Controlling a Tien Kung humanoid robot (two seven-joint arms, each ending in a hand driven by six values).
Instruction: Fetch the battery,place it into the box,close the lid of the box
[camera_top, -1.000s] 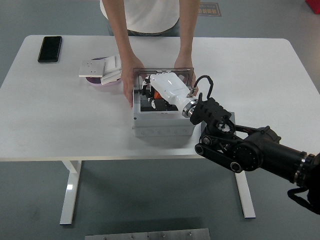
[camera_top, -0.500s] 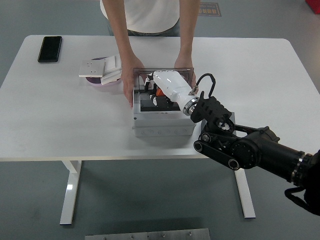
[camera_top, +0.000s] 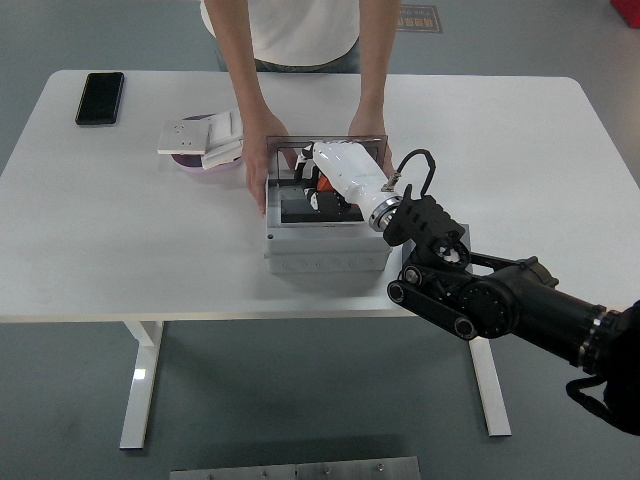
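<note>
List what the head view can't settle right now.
- Right hand fingers: buried in the grey box, so grasp is unreadable.
- Battery: not identifiable; the hand covers the box's contents.
- Lid: clear, edges faint.
- Left arm: out of frame.
- Person's hands flank the box; contact unclear.

Single head view, taken from high on the robot's side and facing forward and down. Most of the white table (camera_top: 120, 230) lies within the frame, its near edge low in the picture and its far edge near the top, with grey floor showing on every side. The camera stands at middle range. The right arm (camera_top: 500, 300) enters from the lower right corner; a person (camera_top: 300, 30), cut off above the chest, stands at the far side. No second view is supplied.
</note>
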